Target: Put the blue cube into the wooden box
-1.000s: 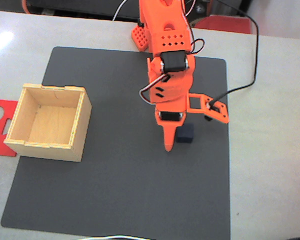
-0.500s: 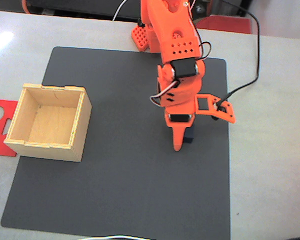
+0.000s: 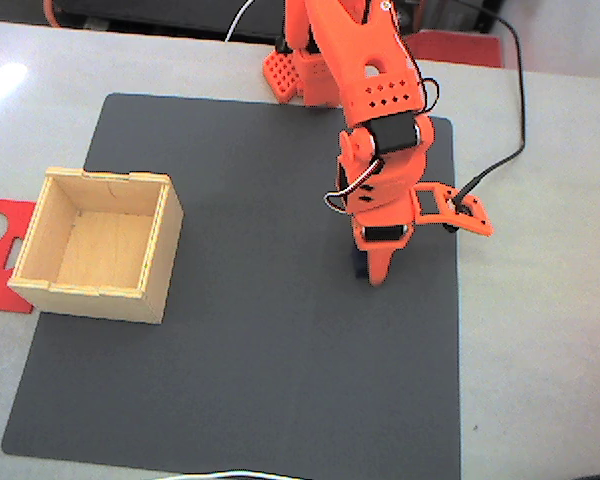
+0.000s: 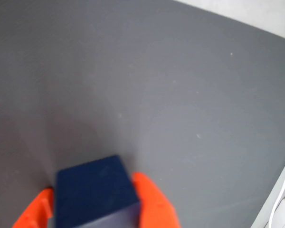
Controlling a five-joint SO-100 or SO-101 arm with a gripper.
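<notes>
Since 1 second ago, the gripper (image 3: pixel 372 272) has shifted toward the right of the fixed view, and the blue cube (image 3: pixel 357 264) that stood free on its right side is now almost hidden under it, only a dark sliver showing at its left edge. Nearest to the camera, at the bottom left of the wrist view, the cube (image 4: pixel 95 192) sits between 2 orange fingers (image 4: pixel 152 199), which are still closing around it: the gripper does not yet hold the cube. I judge the grasp is not yet made; whether the cube is lifted off the dark mat (image 3: pixel 240 380), I cannot tell. Farther away, at the left of the fixed view, the wooden box (image 3: pixel 50 283) stands well apart, open, with nothing inside. The cube must still travel across the mat to it.
</notes>
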